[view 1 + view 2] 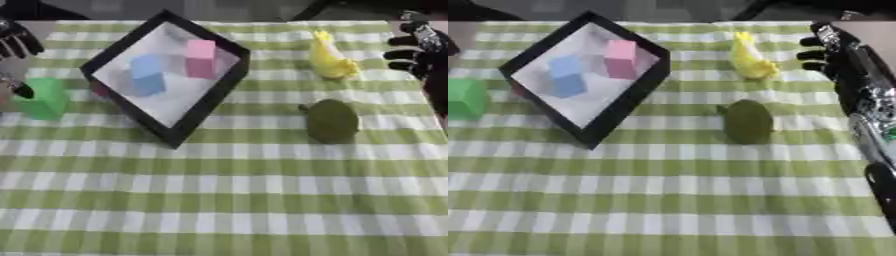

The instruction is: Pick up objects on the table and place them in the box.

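A black-rimmed box [208, 102] with a white floor lies tilted at the upper left and holds a pink block [200, 59] and a blue block [147, 75]. A small red thing [99, 90] shows at its left wall. Left of the box stands a green block [42, 98]. My left hand [17, 41] is at the top left edge with spread fingers, and a dark fingertip lies beside the green block. A yellow object [330, 60] and an olive-green rounded object [332, 120] lie to the right of the box. My right hand [826, 47] hovers open just right of the yellow object, holding nothing.
A green-and-white checked cloth [227, 200] covers the table, and its whole near half is bare. My right forearm [868, 115] runs down the right edge. The table's far edge lies just behind the box.
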Robot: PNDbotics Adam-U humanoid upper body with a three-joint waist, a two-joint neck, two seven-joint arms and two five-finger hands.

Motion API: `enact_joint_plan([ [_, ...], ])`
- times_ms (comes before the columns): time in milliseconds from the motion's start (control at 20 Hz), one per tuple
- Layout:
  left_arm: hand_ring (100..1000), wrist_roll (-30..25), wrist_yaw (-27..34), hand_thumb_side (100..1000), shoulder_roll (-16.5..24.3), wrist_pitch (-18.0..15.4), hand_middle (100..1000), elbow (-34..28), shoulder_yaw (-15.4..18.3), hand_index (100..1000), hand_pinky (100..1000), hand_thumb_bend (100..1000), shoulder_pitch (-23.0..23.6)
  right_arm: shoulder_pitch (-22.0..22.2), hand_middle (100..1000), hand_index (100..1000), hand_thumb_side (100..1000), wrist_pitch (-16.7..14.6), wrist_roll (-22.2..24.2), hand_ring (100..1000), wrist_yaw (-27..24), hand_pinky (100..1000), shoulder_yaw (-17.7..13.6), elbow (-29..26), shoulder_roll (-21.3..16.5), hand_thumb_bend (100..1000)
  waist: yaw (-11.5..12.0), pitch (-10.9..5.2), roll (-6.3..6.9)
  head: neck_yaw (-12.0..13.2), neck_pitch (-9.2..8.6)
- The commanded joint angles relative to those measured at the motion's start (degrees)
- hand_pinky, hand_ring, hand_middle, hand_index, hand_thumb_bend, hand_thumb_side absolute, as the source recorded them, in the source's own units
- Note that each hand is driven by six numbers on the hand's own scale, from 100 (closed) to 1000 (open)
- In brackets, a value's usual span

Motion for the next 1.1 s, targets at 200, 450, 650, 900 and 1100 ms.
enact_joint_plan([
  [200, 812, 0.0, -1.1, 188, 0.7, -0.6, 793, 1.6, 0.3, 849, 827, 774, -0.4, -0.6, 730, 876, 790, -0.1, -0.1, 741, 0.0, 795, -0.8, -0.6, -1.4, 100, -0.2, 0.06, 0.03, 0.3, -0.15],
  [450, 816, 0.0, -1.9, 184, -0.1, -1.0, 797, 3.0, 0.2, 849, 827, 792, 0.0, -0.6, 730, 876, 792, -0.1, -0.1, 741, -0.1, 795, -0.8, -0.6, -1.3, 100, -0.3, 0.14, 0.00, 0.4, -0.15],
  [650, 821, 0.1, -3.7, 174, -0.7, -1.5, 799, 3.9, 0.2, 849, 827, 811, -0.1, -0.6, 730, 876, 792, -0.1, -0.1, 742, -0.1, 795, -0.8, -0.6, -1.2, 100, -0.4, 0.16, -0.07, 0.6, -0.15],
  [900, 827, 0.5, -6.2, 127, -1.5, -2.3, 801, 5.0, 0.4, 846, 825, 836, -0.2, -0.5, 730, 876, 795, -0.1, -0.1, 742, -0.1, 795, -0.8, -0.5, -1.0, 100, -0.5, 0.21, -0.09, 0.9, -0.15],
  [1100, 828, 1.4, -8.1, 100, -1.9, -2.9, 802, 5.9, 0.8, 844, 825, 846, -0.1, -0.4, 730, 876, 798, -0.1, 0.0, 742, -0.1, 795, -0.8, -0.5, -0.9, 100, -0.6, 0.30, -0.15, 1.2, -0.15],
])
